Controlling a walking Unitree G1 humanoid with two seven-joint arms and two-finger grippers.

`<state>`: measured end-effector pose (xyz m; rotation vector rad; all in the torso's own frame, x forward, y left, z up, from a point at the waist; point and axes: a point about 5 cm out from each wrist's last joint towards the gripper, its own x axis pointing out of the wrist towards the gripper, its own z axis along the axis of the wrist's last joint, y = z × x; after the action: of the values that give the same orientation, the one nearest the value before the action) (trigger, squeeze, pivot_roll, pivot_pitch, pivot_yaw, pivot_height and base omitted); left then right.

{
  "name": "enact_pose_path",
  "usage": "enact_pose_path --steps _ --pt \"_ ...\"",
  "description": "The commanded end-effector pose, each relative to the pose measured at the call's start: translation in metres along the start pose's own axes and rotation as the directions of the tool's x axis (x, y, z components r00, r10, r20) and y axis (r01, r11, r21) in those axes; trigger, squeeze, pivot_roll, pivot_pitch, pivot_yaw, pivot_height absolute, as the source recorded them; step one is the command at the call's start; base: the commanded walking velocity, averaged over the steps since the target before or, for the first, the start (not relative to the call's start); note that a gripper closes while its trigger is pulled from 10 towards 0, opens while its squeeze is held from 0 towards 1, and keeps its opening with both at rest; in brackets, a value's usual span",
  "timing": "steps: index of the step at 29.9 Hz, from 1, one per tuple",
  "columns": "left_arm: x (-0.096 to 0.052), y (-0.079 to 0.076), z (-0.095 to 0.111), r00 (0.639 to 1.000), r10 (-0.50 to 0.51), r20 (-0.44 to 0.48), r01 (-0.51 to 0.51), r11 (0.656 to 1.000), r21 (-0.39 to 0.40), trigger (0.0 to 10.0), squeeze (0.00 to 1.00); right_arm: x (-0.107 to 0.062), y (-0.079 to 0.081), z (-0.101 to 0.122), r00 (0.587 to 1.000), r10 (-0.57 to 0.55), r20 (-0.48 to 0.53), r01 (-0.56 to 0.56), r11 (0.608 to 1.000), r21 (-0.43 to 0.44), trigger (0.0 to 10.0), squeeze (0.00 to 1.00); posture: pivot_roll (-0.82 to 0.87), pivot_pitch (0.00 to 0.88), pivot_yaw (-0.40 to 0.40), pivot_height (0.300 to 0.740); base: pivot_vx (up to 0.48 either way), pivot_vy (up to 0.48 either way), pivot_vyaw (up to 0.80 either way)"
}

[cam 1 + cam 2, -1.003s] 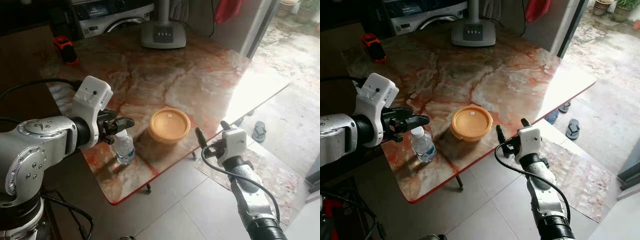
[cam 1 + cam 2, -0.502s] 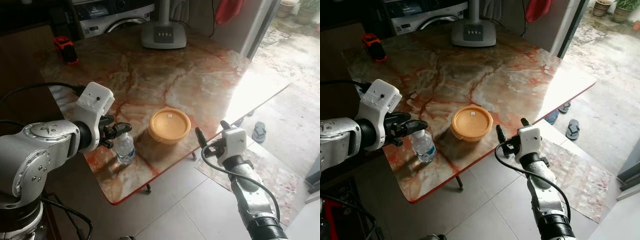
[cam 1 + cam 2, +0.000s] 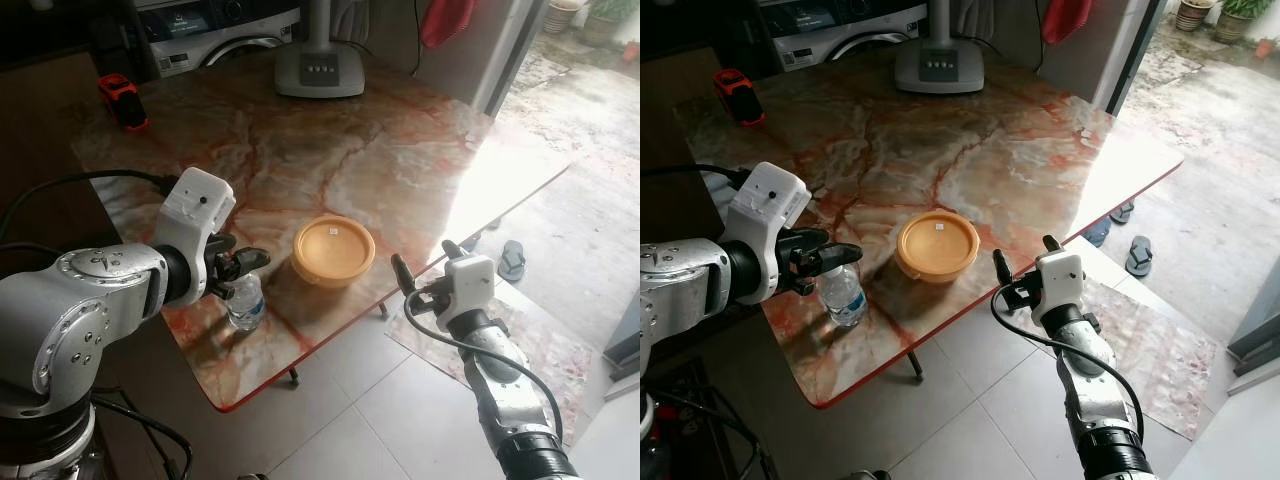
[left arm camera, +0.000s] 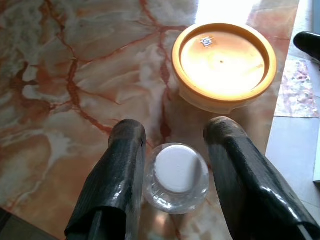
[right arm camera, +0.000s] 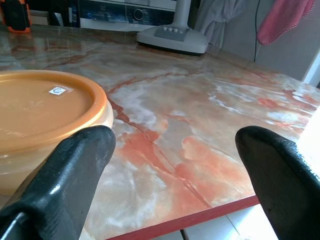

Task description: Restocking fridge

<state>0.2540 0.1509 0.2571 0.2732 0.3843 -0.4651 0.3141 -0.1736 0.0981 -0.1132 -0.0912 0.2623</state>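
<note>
A small clear water bottle (image 3: 245, 302) with a white cap (image 4: 176, 169) stands upright near the front edge of the marble table (image 3: 330, 150). My left gripper (image 3: 252, 262) is open, its two black fingers (image 4: 122, 165) down either side of the bottle's top with small gaps showing. A round orange lidded container (image 3: 333, 250) sits just to the bottle's right. My right gripper (image 3: 423, 258) is open and holds nothing. It hovers off the table's front edge, pointing across the table past the container (image 5: 40, 115).
A white fan base (image 3: 318, 72) and a red-and-black object (image 3: 118, 98) stand at the table's far side, before a washing machine (image 3: 220, 40). A sandal (image 3: 512, 260) and a patterned mat (image 3: 540, 340) lie on the tiled floor at right.
My left gripper has dropped lower, so its fingers now flank the bottle's cap. The bottle, container and right arm have held still; the view shifted slightly.
</note>
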Motion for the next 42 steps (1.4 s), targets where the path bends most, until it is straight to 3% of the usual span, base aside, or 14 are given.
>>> enact_pose_path --steps 1,2,16,17,18,19,23,24,42 --pt "0.0004 0.0013 -0.0029 1.000 0.021 -0.010 -0.021 1.000 0.011 10.0 0.05 0.0000 -0.0007 -0.0019 1.000 0.006 -0.008 -0.006 1.000 -0.004 10.0 0.00 0.10 0.087 -0.051 0.740 0.000 0.000 0.00" --pt "0.0006 0.0021 -0.0032 1.000 0.030 -0.009 -0.030 0.999 0.015 10.0 1.00 -0.0001 -0.0005 -0.0020 1.000 0.007 -0.009 -0.007 1.000 -0.003 10.0 0.00 0.10 0.090 -0.052 0.740 0.000 0.000 0.00" --pt "0.0025 0.0010 -0.0029 1.000 0.028 0.006 -0.028 1.000 0.007 10.0 1.00 -0.0005 -0.0011 -0.0026 1.000 0.015 -0.015 -0.015 1.000 -0.006 10.0 0.00 0.09 0.091 -0.053 0.740 0.000 0.000 0.00" --pt "0.0030 0.0017 -0.0036 0.999 0.035 0.003 -0.035 0.999 0.005 10.0 0.61 -0.0005 -0.0007 -0.0028 1.000 0.017 -0.016 -0.017 1.000 -0.006 10.0 0.00 0.09 0.091 -0.053 0.740 0.000 0.000 0.00" --pt "0.0033 0.0021 -0.0042 0.999 0.039 0.000 -0.039 0.999 0.004 10.0 0.61 -0.0005 -0.0004 -0.0029 1.000 0.018 -0.016 -0.018 1.000 -0.006 10.0 0.00 0.09 0.091 -0.053 0.740 0.000 0.000 0.00" --pt "0.0033 0.0022 -0.0047 0.999 0.040 0.000 -0.040 0.999 0.012 10.0 0.00 -0.0005 -0.0002 -0.0030 1.000 0.019 -0.017 -0.019 1.000 -0.006 10.0 0.00 0.09 0.090 -0.055 0.740 0.000 0.000 0.00" --pt "0.0034 0.0018 -0.0043 0.999 0.043 0.015 -0.044 0.999 0.028 10.0 0.00 -0.0003 0.0002 -0.0029 1.000 0.022 -0.017 -0.022 1.000 -0.005 10.0 0.00 0.09 0.089 -0.056 0.740 0.000 0.000 0.00" --pt "0.0035 0.0016 -0.0043 0.999 0.042 0.015 -0.042 0.999 0.028 10.0 1.00 -0.0001 0.0002 -0.0029 1.000 0.022 -0.018 -0.022 1.000 -0.005 10.0 0.00 0.09 0.087 -0.056 0.740 0.000 0.000 0.00" --pt "0.0048 -0.0029 -0.0034 1.000 0.000 0.022 0.000 1.000 -0.008 10.0 1.00 0.0008 -0.0009 -0.0025 0.999 0.027 -0.019 -0.027 1.000 -0.008 10.0 0.00 0.09 0.084 -0.059 0.740 0.000 0.000 0.00"
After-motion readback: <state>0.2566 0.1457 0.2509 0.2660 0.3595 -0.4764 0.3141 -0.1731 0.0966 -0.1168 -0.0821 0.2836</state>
